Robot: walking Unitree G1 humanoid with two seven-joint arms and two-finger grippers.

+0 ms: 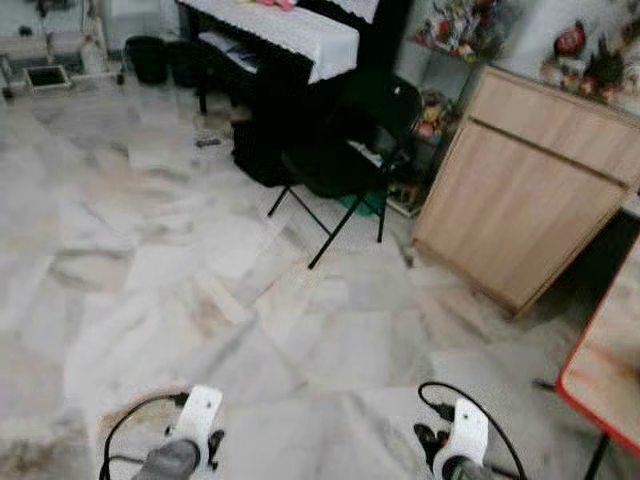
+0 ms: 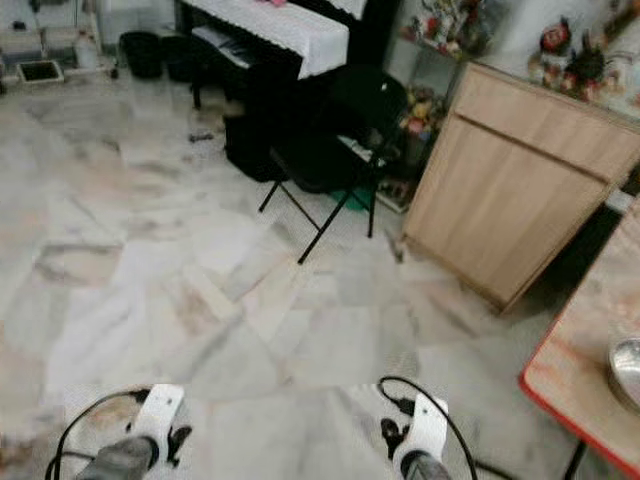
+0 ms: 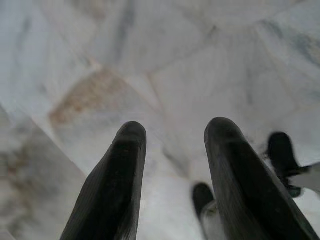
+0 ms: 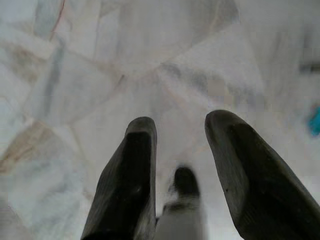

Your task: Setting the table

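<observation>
Left gripper (image 3: 172,150): nearest the lens, high over the marble floor (image 1: 200,270), fingers spread apart, nothing between them.
Right gripper (image 4: 180,145): likewise high over bare tile, fingers parted and empty.
Table (image 2: 570,365): red-edged corner at the robot's right, well apart from both grippers; edge running away and rightward.
Metal bowl (image 2: 628,370): resting on that table top near its front edge, cut off by the frame.
Nearer arm: right, judged by the table's side.
Coming move: probably a turn and a walk to the right before any reach.
Straight ahead: black folding chair (image 1: 365,130), wooden cabinet (image 1: 530,190) beside it.
View difference: bowl visible from the right eye; left eye view gives just the table corner (image 1: 605,360).
</observation>
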